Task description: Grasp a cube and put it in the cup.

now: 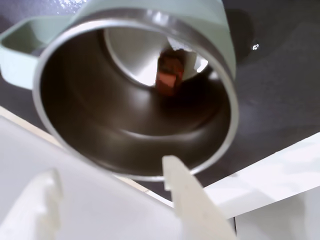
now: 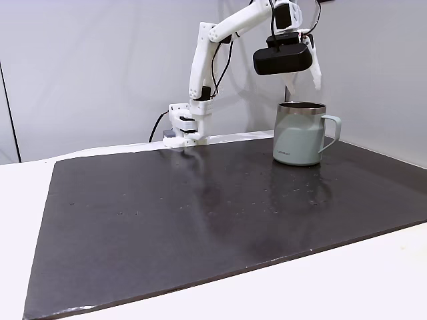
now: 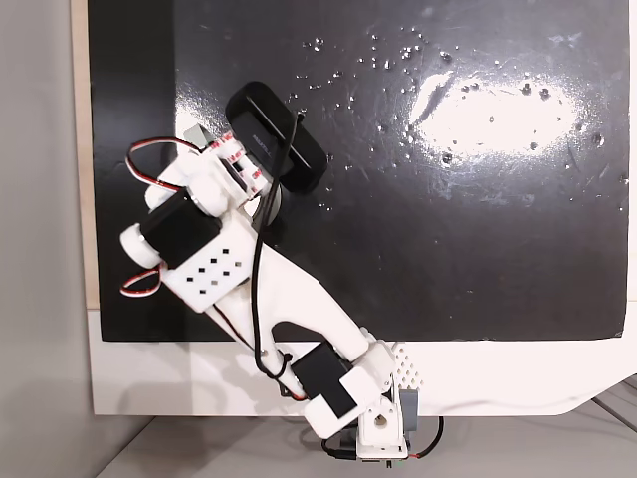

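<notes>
The cube (image 1: 168, 76) is seen lying inside the cup (image 1: 220, 42).

In the wrist view, the small red-orange cube is found on the shiny steel bottom of the cup, and nothing is held around it. The pincer (image 1: 112, 192) is kept above the steel rim, and its 2 white fingers (image 1: 187, 192) are spread apart with nothing between them. In a fixed view, the pale green cup (image 2: 298, 137) is set upright on the dark mat (image 2: 200, 213) on the white counter (image 2: 333, 287), with its handle turned to the right. The pincer (image 2: 303, 77) is held just over the cup's mouth. In the other fixed view, the white arm (image 3: 269, 299) is seen from above, reaching over the mat (image 3: 478, 219).
</notes>
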### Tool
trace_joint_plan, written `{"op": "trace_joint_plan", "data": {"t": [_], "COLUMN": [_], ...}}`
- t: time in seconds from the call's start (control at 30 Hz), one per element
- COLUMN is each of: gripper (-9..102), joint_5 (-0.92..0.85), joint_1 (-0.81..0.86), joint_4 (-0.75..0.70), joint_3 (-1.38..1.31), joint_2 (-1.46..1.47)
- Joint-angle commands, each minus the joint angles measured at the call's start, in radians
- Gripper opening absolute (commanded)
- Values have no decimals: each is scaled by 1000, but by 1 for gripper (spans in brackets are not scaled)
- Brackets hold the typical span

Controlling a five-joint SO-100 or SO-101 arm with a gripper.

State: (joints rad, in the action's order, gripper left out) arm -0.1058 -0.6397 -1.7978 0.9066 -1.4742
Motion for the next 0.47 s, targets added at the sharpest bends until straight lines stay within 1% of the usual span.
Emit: {"op": "trace_joint_plan", "data": {"t": [0.0, 0.43], "gripper": [22, 21], "joint_5": [6, 8], "joint_1": [6, -5], "joint_4": [-5, -3], "joint_3": [8, 23], "joint_2": [-86, -81]}}
